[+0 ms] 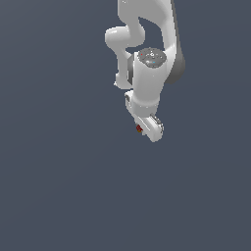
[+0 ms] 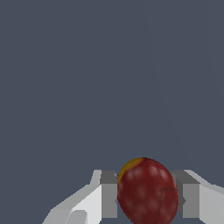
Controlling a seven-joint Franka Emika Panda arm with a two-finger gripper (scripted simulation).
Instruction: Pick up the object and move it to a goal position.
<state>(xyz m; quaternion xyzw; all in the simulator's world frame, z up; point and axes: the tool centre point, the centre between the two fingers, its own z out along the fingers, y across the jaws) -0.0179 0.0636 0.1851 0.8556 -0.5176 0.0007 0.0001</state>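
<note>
My hand: my white gripper [image 2: 148, 197] is squeezing something tight.
In it: I am holding the small dark red egg-shaped object [image 2: 147, 192] with an orange patch.

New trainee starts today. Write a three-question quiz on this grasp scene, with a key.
1. True or false: the gripper is empty.
2. In the wrist view, the object is mostly: A green, B dark red, C white.
3. Fill in: in the exterior view the object shows beside the white ____.

Key: 1 false, the fingers flank the object closely on both sides; 2 B; 3 gripper.
</note>
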